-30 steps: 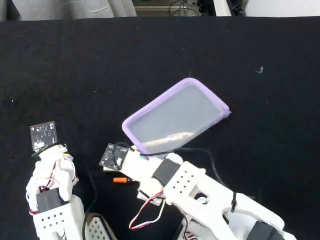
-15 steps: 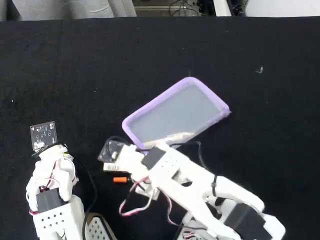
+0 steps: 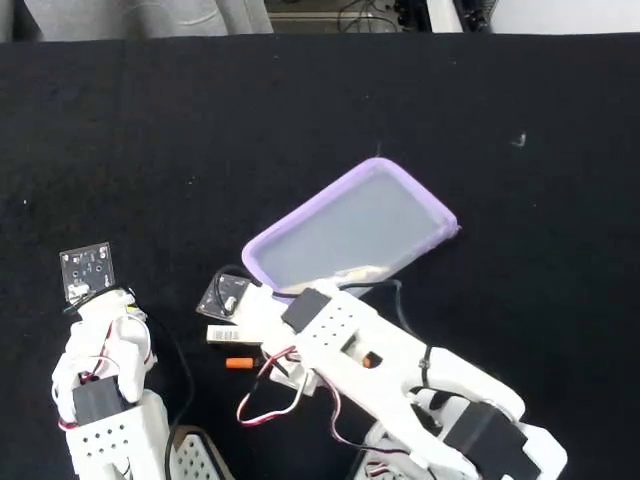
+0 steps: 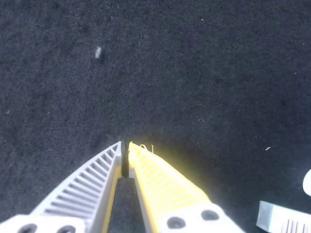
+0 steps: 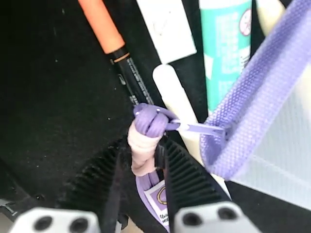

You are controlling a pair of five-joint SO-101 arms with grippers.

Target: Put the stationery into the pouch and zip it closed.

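A flat pouch [image 3: 350, 225] with a lilac border and a see-through mesh face lies slantwise on the black tabletop [image 3: 150, 130]. A pale item shows through the mesh. The pouch's knotted lilac zip pull [image 5: 148, 128] is pinched in the right hand [image 5: 145, 153]. Just beside that corner lie a black pen with an orange cap [image 5: 114, 41], a white stick [image 5: 172, 97], a teal tube [image 5: 225, 43] and a small white block [image 5: 165, 24].

Pouch [image 3: 350, 225] near corner under right arm [image 3: 370, 365], orange pen [image 3: 238, 363] mostly covered, teal tube [image 5: 226, 48] cropped.
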